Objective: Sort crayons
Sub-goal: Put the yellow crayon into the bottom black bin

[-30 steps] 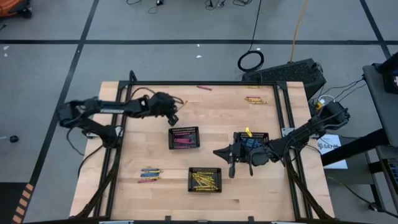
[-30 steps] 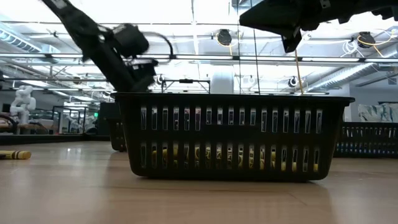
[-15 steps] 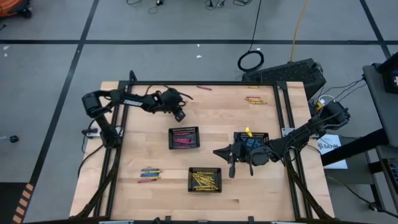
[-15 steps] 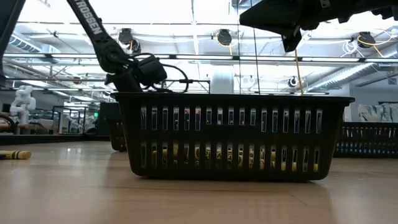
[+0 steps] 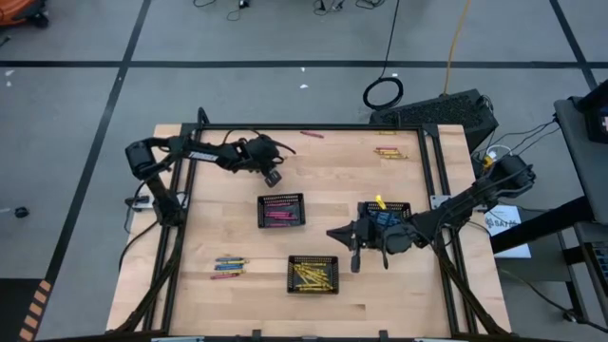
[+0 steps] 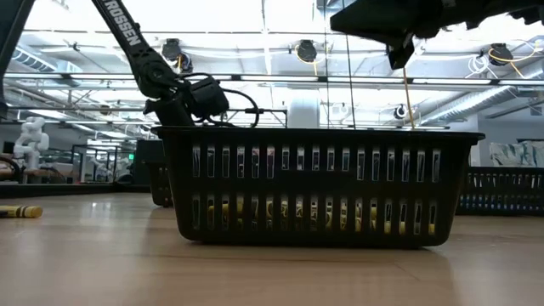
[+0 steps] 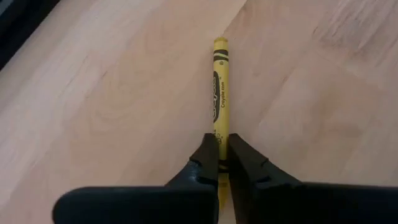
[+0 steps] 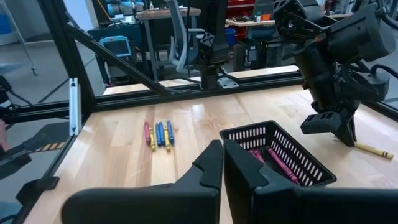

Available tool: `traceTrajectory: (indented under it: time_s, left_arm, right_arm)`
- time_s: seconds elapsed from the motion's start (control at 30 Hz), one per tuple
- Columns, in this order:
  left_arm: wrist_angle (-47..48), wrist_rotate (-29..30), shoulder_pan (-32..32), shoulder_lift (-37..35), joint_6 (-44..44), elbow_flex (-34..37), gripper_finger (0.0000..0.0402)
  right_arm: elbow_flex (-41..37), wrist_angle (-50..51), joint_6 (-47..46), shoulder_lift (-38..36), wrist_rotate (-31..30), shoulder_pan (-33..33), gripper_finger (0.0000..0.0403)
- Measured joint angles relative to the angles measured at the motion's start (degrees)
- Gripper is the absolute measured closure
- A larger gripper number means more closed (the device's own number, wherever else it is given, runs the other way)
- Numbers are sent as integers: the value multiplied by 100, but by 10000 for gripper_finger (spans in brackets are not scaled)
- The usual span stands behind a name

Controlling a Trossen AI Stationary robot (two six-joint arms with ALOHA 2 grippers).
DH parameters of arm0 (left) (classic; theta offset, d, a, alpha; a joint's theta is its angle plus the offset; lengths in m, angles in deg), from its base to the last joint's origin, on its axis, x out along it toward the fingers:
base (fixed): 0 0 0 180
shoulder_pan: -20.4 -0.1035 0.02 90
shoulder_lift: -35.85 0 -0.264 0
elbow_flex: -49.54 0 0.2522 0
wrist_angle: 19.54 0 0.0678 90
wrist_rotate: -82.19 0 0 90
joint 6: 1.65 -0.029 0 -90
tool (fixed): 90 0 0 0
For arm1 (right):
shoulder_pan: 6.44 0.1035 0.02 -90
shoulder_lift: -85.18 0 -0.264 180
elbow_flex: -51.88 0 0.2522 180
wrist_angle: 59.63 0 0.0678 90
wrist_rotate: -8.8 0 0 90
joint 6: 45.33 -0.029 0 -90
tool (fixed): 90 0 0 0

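Nearest my low camera stands the black mesh tray of yellow crayons, with the yellow sticks showing through its slots. To its left on the worktop lies a small loose cluster of blue, yellow and red crayons.

Next back, my right pincer hangs above the worktop just beside the tray of blue crayons; its fingers are pressed together with nothing between them. A single yellow crayon on the blue tray's rim leans across the far edge. Level with that tray, toward the left, sits the tray of pink crayons, and the right wrist camera shows the pink sticks lying inside it.

Farther off, my left pincer is down at the worktop beyond the pink tray, clenched on one end of a lone yellow crayon that lies flat on the wood.

Near the far edge lie a single red crayon and, off to the right, a small mixed group of crayons.
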Motion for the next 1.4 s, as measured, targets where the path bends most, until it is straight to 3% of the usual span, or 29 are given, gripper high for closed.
traceTrajectory:
  time_s: [0.13, 0.33, 0.53, 0.7, 0.87, 1.07, 1.4]
  left_arm:
    - [621, 271, 202, -421, -17, 44, 393]
    - [1316, 404, 940, -1631, -56, 46, 397]
    - [1481, 358, 2278, -2501, 0, 52, 398]
    - [858, -36, 3605, -2601, 379, 52, 398]
    - [-571, -383, 4435, -2172, 1293, 41, 399]
    - [-2034, -906, 4702, -1043, 1736, -92, 399]
    - [-1547, -847, 4999, 516, 2030, -1255, 399]
  right_arm:
    - [0, 15, 82, -141, 0, 168, 403]
    - [0, 23, 151, -251, 0, 364, 403]
    - [-2, 348, -13, -253, -2, 421, 403]
    - [-2, 346, -6, -253, -33, 425, 403]
    - [-4, 277, 227, -311, -297, 423, 403]
    - [-2, 248, 418, -704, -304, 570, 403]
    - [-2, 120, 47, -723, -333, 1147, 403]
